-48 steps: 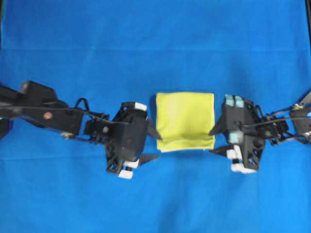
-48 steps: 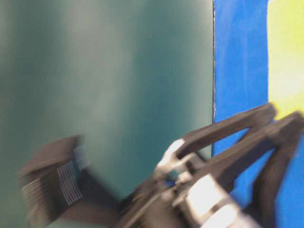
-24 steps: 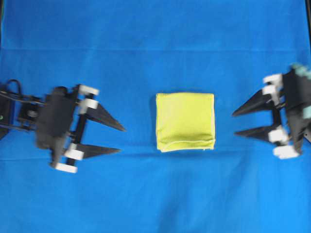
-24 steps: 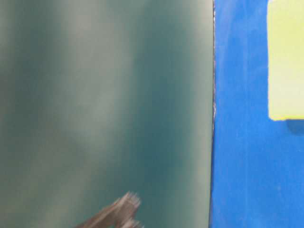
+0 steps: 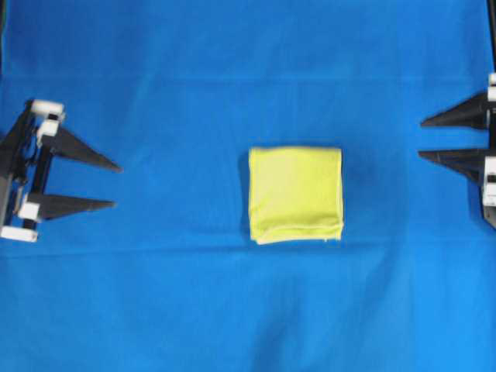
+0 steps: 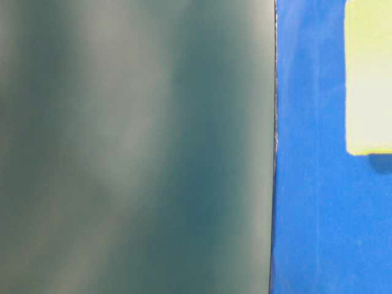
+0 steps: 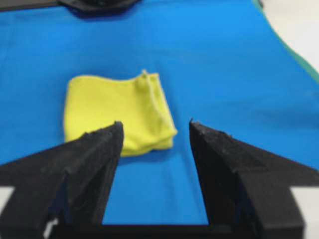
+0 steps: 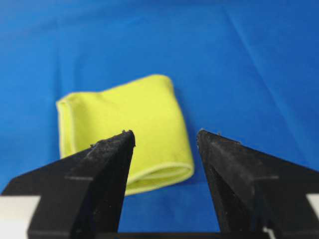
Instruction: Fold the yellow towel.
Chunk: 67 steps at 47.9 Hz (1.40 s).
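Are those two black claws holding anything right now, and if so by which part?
Nothing is held. The left hand and the right hand both stand open and empty, well apart from the folded yellow towel on the blue cloth.

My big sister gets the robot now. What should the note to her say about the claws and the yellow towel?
Left gripper: open, holding nothing, at the left edge of the overhead view, well clear of the towel.
Right gripper: open, holding nothing, at the right edge, also clear.
Yellow towel: lies folded into a small, near-square pad in the middle of the blue cloth. Stacked layers show along its near edge in both wrist views.
Done: the fold looks finished, and nothing touches the towel.
Left: probably nothing. The layered edge is slightly uneven, so tidy it only if you want a neater fold.
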Motion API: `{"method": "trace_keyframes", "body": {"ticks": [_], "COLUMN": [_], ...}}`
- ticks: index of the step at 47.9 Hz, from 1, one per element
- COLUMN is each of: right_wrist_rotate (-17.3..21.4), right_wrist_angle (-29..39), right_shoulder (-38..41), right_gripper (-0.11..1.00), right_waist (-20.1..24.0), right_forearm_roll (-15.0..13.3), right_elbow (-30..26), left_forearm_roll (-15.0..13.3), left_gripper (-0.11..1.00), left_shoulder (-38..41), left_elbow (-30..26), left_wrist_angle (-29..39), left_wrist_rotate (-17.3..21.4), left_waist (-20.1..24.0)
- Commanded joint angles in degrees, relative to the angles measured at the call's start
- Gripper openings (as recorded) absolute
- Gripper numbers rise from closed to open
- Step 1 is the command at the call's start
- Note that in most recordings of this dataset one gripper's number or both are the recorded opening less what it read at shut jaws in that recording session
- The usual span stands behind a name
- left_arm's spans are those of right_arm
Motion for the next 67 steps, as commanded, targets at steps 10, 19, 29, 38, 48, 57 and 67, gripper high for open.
{"method": "trace_keyframes", "body": {"ticks": [10, 19, 29, 38, 48, 57, 67], "right_wrist_rotate": [0.09, 0.09, 0.09, 0.09, 0.09, 0.0, 0.09], "right_wrist_angle": [-9.49, -12.22, -12.04, -12.04, -12.04, -12.04, -11.95], "right_shoulder": [0.26, 2.72, 2.29, 2.2, 2.2, 2.2, 2.2], "right_gripper": [0.58, 0.58, 0.58, 0.58, 0.58, 0.58, 0.58], "right_waist": [-4.04, -4.66, -4.66, -4.75, -4.75, -4.75, -4.75], "right_forearm_roll": [1.85, 2.02, 2.02, 2.02, 2.02, 2.02, 2.02], "right_elbow": [5.36, 6.15, 5.89, 5.89, 5.89, 5.89, 5.8], "left_forearm_roll": [-0.35, -0.44, -0.44, -0.35, -0.35, -0.35, -0.35], "left_gripper": [0.53, 0.53, 0.53, 0.53, 0.53, 0.53, 0.53], "left_shoulder": [-8.26, -12.04, -12.3, -12.39, -12.39, -12.39, -12.39], "left_elbow": [8.61, 11.6, 11.78, 11.78, 11.69, 11.69, 11.69], "left_wrist_angle": [-3.43, -4.13, -4.13, -4.13, -4.13, -4.13, -4.13], "left_wrist_rotate": [-0.97, -1.67, -1.67, -1.67, -1.67, -1.67, -1.67], "left_waist": [3.43, 4.57, 4.66, 4.66, 4.66, 4.66, 4.66]}}
